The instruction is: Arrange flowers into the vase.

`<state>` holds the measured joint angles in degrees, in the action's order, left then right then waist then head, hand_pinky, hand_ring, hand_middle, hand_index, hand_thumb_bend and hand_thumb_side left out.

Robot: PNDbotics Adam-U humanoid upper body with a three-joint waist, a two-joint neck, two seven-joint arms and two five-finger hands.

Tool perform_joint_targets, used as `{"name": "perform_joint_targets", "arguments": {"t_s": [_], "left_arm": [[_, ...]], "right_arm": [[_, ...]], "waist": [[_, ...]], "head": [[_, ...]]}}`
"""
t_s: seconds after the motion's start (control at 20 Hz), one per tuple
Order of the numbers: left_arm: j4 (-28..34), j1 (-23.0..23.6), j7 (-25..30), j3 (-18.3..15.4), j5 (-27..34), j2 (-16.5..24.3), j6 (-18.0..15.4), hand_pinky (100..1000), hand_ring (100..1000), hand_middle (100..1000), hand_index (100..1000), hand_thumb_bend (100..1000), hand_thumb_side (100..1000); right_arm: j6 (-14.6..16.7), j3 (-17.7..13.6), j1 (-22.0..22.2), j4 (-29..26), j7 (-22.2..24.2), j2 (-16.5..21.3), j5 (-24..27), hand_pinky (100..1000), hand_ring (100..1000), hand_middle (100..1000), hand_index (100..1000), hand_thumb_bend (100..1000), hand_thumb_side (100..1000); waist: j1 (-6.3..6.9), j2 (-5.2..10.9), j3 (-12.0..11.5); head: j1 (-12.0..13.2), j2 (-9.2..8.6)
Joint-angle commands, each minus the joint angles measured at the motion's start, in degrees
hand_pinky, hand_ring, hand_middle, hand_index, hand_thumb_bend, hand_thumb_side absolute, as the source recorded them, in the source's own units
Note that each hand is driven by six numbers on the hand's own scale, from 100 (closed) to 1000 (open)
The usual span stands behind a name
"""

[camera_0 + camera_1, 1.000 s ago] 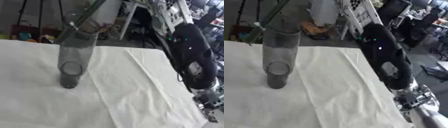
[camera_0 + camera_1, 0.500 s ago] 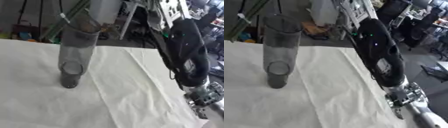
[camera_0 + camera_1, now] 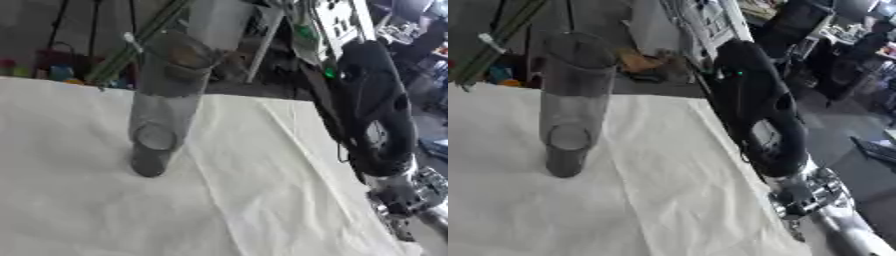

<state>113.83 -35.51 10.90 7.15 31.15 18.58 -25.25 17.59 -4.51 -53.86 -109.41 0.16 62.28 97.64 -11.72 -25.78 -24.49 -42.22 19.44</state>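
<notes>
A tall clear glass vase [image 3: 164, 112] stands upright on the white tablecloth [image 3: 262, 200], left of the middle. Nothing shows inside it. Several green flower stems [image 3: 140, 44] with a small white tag slant across the upper left, in front of the vase's rim. What holds them lies outside the views. My right arm [image 3: 763, 120], black with a silver joint [image 3: 805, 194], hangs along the table's right edge. Its hand is cut off at the lower right corner. My left hand shows in neither view.
The cloth has a long crease [image 3: 219, 190] running from the vase's right side toward the front. Behind the table stand tripod legs, chairs and workshop clutter [image 3: 649, 60]. The table's right edge [image 3: 350, 175] lies close to my right arm.
My right arm has barely moved beside the table's right edge. The vase has stayed put. The view has shifted a little.
</notes>
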Motion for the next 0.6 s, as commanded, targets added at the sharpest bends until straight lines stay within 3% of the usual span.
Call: {"name": "perform_joint_targets", "arguments": {"t_s": [0.05, 0.3, 0.6], "left_arm": [[0.8, -0.8, 0.3, 0.0, 0.2, 0.2, -0.1, 773, 752, 841, 929, 100, 848], [0.8, -0.7, 0.6, 0.0, -0.5, 0.0, -0.3, 773, 753, 843, 929, 100, 852], [0.8, -0.6, 0.7, 0.2, -1.0, -0.1, -0.5, 773, 753, 843, 930, 100, 851]], "right_arm": [[0.4, -0.7, -0.8, 3.1, 3.0, 2.3, 0.8, 100, 100, 100, 100, 424, 343], [-1.0, -0.8, 0.1, 6.3, 6.7, 2.6, 1.1, 100, 100, 100, 100, 428, 347], [-1.0, -1.0, 0.8, 4.4, 7.5, 3.1, 1.5, 100, 100, 100, 100, 437, 352]], "waist": [[0.26, 1.18, -0.4], [0.38, 0.14, -0.2], [0.80, -0.27, 0.4]], "head": [[0.2, -1.41], [-0.1, -1.63], [-0.3, -1.26]]}}
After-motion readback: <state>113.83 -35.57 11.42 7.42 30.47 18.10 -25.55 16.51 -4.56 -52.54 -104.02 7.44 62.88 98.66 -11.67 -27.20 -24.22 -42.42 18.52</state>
